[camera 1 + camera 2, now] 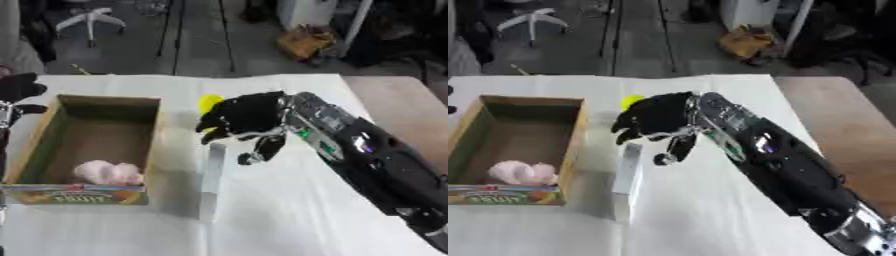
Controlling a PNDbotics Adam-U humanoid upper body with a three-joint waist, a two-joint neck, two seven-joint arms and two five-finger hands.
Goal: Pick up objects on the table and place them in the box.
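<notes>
My right hand point(249, 120) reaches in from the lower right to mid-frame, fingers point(265, 149) curled downward, holding nothing, over a yellow object point(208, 102) and white box point(211, 180) on the desk point(289, 215). My left hand point(17, 90) sits at the left edge; its fingers I cannot tell. A pink object point(108, 173) lies in the carton point(52, 117).

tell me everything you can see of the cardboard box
The cardboard box is an open-topped, rectangular brown carton with plain inner walls and a colourful printed label on its near outer face. It sits flat on the white table at the left, upright. Inside, at the near end, lies a pale pink soft-looking object. A white slab stands just right of it, apart. Neither hand touches it.
</notes>
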